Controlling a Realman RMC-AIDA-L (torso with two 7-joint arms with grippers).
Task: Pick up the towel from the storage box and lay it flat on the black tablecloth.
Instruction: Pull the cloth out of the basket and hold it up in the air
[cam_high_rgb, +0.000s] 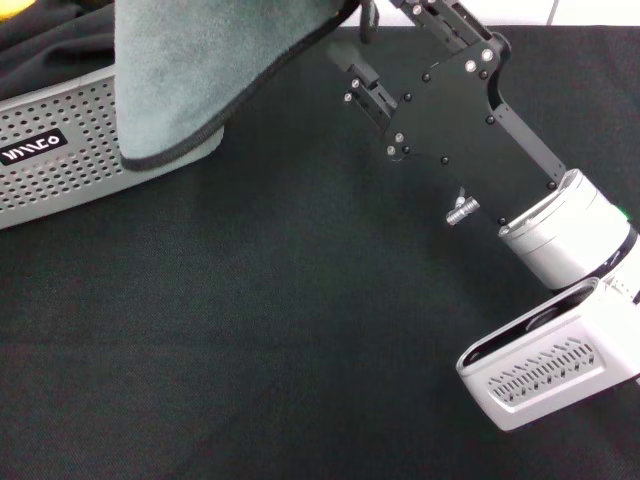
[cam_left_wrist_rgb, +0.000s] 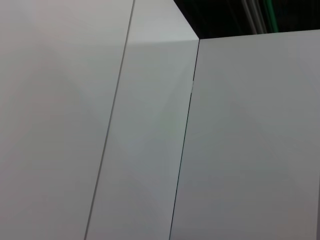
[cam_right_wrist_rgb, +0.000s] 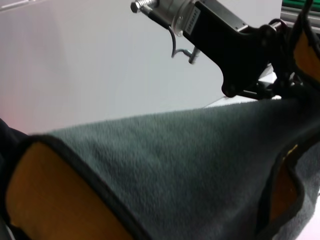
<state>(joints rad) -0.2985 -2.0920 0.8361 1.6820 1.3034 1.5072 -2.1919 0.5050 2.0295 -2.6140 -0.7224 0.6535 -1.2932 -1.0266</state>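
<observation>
Hanging grey-side-out from the left gripper's clamped fingers, the towel (cam_high_rgb: 190, 70) overlaps the storage box (cam_high_rgb: 60, 150).

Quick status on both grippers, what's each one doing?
Left gripper: shut on the towel, holding it up; its wrist camera shows only white panels.
Right gripper: part open beside the hanging towel, not yet gripping it.

A dark black cloth (cam_high_rgb: 45, 50) lies bunched in the upper left corner of the head view. White wall panels (cam_left_wrist_rgb: 65, 125) fill nearly the whole left wrist view, split by thin dark seams. In its upper right corner, cables (cam_left_wrist_rgb: 255, 15) run against a dark background. A plain white wall (cam_right_wrist_rgb: 90, 65) takes up the upper left of the right wrist view.
</observation>
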